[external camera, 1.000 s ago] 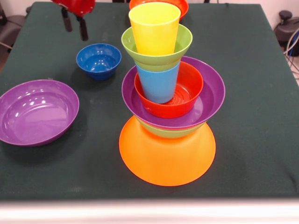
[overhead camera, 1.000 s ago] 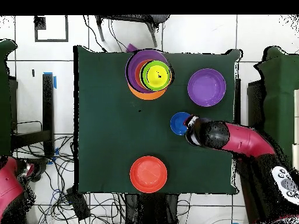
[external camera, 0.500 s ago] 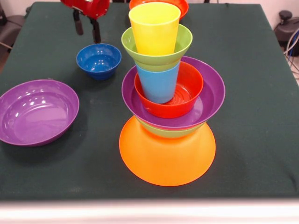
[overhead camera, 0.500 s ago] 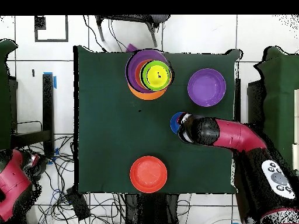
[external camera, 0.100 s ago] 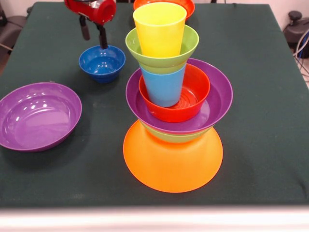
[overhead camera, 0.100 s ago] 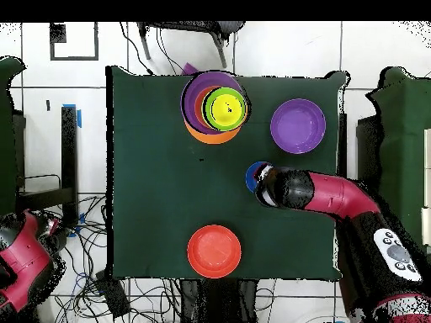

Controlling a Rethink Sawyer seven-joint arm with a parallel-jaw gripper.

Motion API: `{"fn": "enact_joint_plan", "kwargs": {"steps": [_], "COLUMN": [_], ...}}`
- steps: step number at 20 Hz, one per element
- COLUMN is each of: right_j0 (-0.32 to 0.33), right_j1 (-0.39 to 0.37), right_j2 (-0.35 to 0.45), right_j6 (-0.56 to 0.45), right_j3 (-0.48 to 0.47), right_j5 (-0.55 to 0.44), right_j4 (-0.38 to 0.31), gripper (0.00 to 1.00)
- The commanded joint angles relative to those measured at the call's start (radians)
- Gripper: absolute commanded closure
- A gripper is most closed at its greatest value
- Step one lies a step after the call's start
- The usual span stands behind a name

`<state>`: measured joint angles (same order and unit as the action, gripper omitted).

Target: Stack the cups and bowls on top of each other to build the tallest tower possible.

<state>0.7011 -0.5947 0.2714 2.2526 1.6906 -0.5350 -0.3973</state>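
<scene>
The tower stands near the table's front. Its base is a big upturned orange bowl (external camera, 0.100 s ago: 173, 162) (overhead camera, 0.100 s ago: 202, 133). On that sit a green bowl (external camera, 0.100 s ago: 174, 137), a purple bowl (external camera, 0.100 s ago: 215, 101), a red-orange bowl (external camera, 0.100 s ago: 195, 94), a light blue cup (external camera, 0.100 s ago: 164, 87), another green bowl (external camera, 0.100 s ago: 161, 55) and a yellow cup (external camera, 0.100 s ago: 159, 29) (overhead camera, 0.100 s ago: 226, 108) on top. The small dark blue bowl (external camera, 0.100 s ago: 102, 63) (overhead camera, 0.100 s ago: 252, 174) stands apart on the cloth. My gripper (external camera, 0.100 s ago: 94, 37) hangs open just above its far rim, holding nothing. From overhead, the arm's head (overhead camera, 0.100 s ago: 282, 187) covers part of that bowl.
A loose purple bowl (external camera, 0.100 s ago: 38, 115) (overhead camera, 0.100 s ago: 298, 126) lies upright near the blue one. A red-orange bowl (overhead camera, 0.100 s ago: 214, 251) (external camera, 0.100 s ago: 189, 6) rests at the table's robot side, behind the tower. The green cloth table (external camera, 0.100 s ago: 260, 72) ends close in front of the orange base.
My gripper has moved sideways toward the tower and lower, from beside the blue bowl to just over its far rim. The bowls and cups have stayed put.
</scene>
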Motion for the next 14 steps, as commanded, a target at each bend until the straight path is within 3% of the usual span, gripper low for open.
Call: {"fn": "enact_joint_plan", "kwargs": {"steps": [1,14], "right_j0": [-0.003,-0.005], "right_j1": [0.049,0.066], "right_j2": [0.029,0.019], "right_j6": [-0.038,-0.042], "right_j3": [-0.052,-0.073], "right_j5": [0.058,0.051], "right_j4": [-0.039,-0.049], "gripper": [0.0,0.0]}}
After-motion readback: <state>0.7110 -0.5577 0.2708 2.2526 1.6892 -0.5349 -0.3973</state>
